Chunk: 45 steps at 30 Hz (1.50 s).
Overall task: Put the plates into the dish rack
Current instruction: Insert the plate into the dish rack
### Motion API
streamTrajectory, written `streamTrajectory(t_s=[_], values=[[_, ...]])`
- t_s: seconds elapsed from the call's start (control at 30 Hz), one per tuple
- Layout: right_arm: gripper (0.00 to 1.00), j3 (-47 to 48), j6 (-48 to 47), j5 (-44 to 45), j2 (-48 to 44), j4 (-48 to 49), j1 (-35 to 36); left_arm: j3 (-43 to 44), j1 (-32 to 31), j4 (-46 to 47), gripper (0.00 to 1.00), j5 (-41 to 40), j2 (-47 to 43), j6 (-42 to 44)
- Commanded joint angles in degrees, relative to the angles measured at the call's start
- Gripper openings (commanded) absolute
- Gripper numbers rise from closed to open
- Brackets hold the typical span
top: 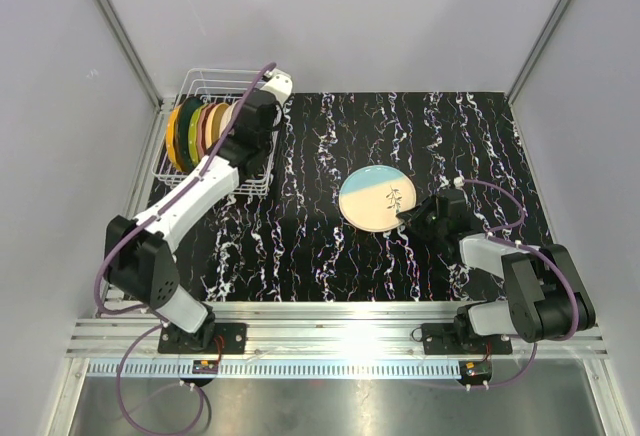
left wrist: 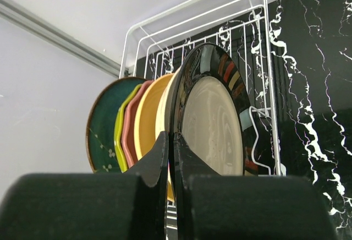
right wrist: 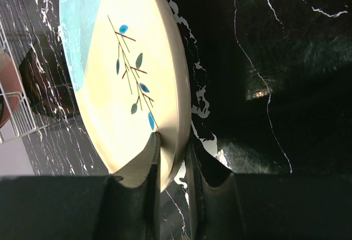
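Rack [top: 222, 83] at far left of table [top: 480, 136], with several plates [top: 192, 132] upright on edge inside. Left gripper [left wrist: 171, 143] closed on rim of black plate [left wrist: 212, 124], upright in rack beside the others. Right gripper [right wrist: 171, 151] pinching rim of cream plate [right wrist: 110, 86] near table middle, well apart from rack.

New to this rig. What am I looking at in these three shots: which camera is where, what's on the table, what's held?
Two robot arms are bolted at the near edge of a black marbled table, each ending in a two-finger gripper. The overhead picture looks down from behind them; the other two come from wrist cameras. At the table's far left stands a white wire dish rack with plates on edge. The left gripper pinches the rim of a black-rimmed plate beside them. The right gripper pinches the rim of a cream-and-blue plate mid-table.
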Motion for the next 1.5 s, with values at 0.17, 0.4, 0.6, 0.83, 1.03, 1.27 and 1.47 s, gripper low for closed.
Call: streamTrajectory(t_s=[0.17, 0.4, 0.6, 0.83, 1.03, 1.27, 1.47], values=[[0.0, 0.66, -5.2, 1.16, 0.67, -2.53, 0.29, 3.63, -0.29, 3.2, 0.0, -3.45, 2.04, -3.01], [0.0, 0.31, -5.2, 0.9, 0.05, -2.8, 0.29, -0.5, -0.29, 4.6, 0.0, -3.98, 2.39, -3.98], [0.0, -0.31, -5.11, 0.28, 0.31, -2.01, 0.29, -4.45, -0.2, 6.27, 0.02, -5.03, 1.95, -3.98], [0.0, -1.28, -4.76, -0.16, -0.3, -1.22, 0.29, -5.25, -0.11, 6.28, 0.09, -5.3, 2.22, -6.44], [0.0, -1.63, -4.58, -0.07, -1.09, -1.3, 0.29, -5.51, -0.2, 5.4, 0.21, -5.3, 1.86, -6.53], [0.0, -1.72, -4.58, -0.25, -1.18, -1.13, 0.29, -6.65, 0.06, 3.47, 0.4, -6.44, 1.95, -6.79], [0.0, -1.72, -4.32, -0.95, -0.48, -0.25, 0.29, -6.3, 0.06, 1.27, 0.46, -6.18, 1.16, -7.5]])
